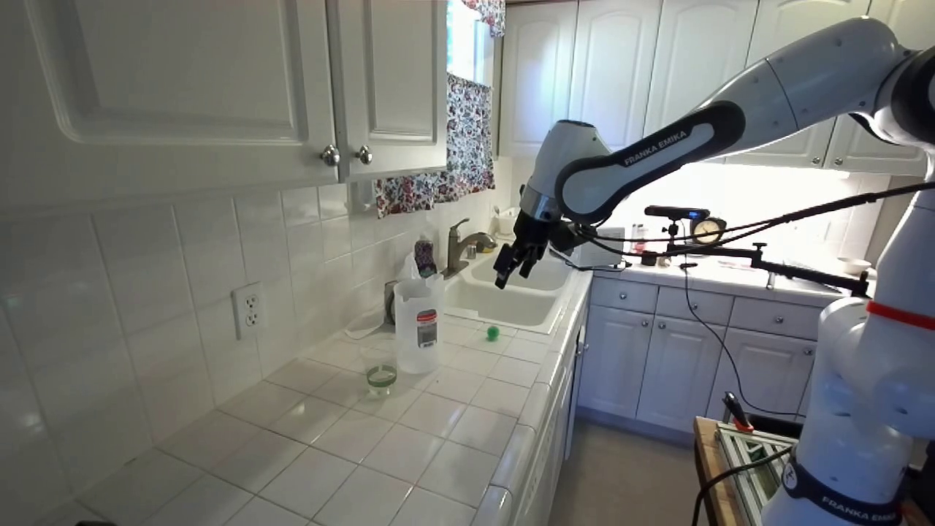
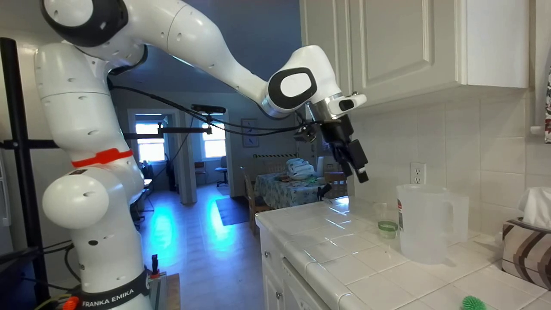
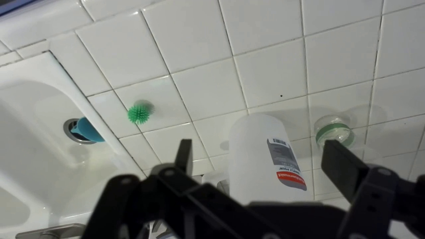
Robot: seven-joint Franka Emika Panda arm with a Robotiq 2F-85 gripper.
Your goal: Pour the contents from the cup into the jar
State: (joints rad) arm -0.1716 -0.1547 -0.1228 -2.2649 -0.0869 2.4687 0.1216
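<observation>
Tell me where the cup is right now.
In the wrist view, the cup sits right of centre on the tiled counter, just to the right of the jar.

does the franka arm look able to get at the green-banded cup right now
Likely yes: the gripper is open with nothing held, and the cup stands upright. The wrist view shows a gap between it and the jar, though that close neighbour may crowd the approach.

Wht tiled counter point(image 1: 409, 438) holds upright jar point(image 2: 422, 228), cup point(image 3: 333, 132) nr it, grn spiky ball point(image 3: 138, 114) & tissue box point(image 2: 527, 254).
</observation>
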